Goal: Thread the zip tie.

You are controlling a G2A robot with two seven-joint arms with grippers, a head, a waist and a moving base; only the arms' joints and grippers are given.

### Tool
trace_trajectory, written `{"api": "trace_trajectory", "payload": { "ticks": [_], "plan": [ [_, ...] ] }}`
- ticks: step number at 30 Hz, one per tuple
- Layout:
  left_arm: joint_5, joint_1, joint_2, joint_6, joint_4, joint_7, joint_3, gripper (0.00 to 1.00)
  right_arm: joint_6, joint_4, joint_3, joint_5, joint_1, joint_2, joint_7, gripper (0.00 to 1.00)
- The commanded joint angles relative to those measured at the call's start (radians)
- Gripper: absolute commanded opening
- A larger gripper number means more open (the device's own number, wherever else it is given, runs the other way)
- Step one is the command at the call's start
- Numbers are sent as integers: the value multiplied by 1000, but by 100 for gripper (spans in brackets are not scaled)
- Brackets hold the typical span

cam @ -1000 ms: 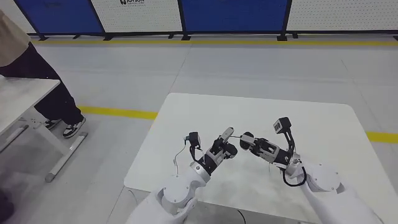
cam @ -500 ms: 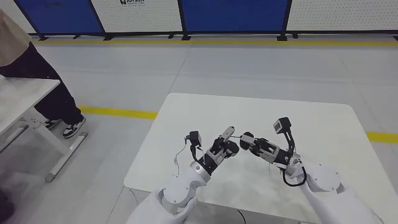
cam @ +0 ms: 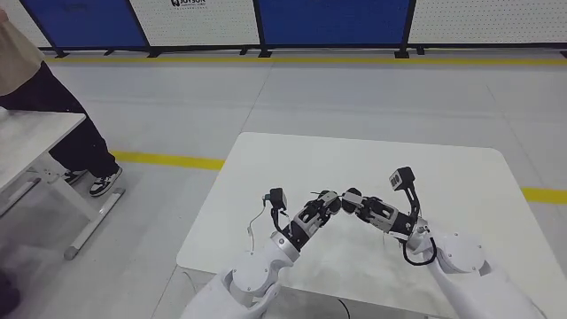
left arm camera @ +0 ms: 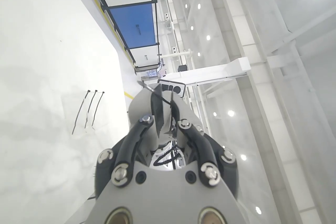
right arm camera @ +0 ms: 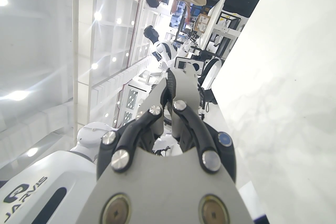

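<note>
A thin black zip tie [left arm camera: 155,92] crosses the tip of my left gripper [left arm camera: 164,101], which is closing on it; one end pokes out past the fingers. In the top view my left gripper [cam: 326,201] and right gripper [cam: 351,198] meet tip to tip well above the white table [cam: 443,168], near its front middle. The right gripper [right arm camera: 170,79] has its fingers pressed together, pointing at the left arm; the tie end between them is too thin to make out there.
Three spare black zip ties [left arm camera: 89,109] lie side by side on the table beyond the left gripper. The table edge [cam: 205,221] runs to the left of the arms. A second table [cam: 35,133] stands farther left.
My left gripper has closed from wide open to nearly shut. The right arm has barely moved.
</note>
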Motion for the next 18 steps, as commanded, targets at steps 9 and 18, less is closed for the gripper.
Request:
{"api": "trace_trajectory", "payload": {
  "ticks": [9,18],
  "plan": [
    [6,2,-2,-10,2,3,-3,0,0,0,0,0,0,0,0,0],
    [57,12,-2,-23,0,19,-6,0,14,-21,10,-5,-17,-1,-19,89]
  ]
}}
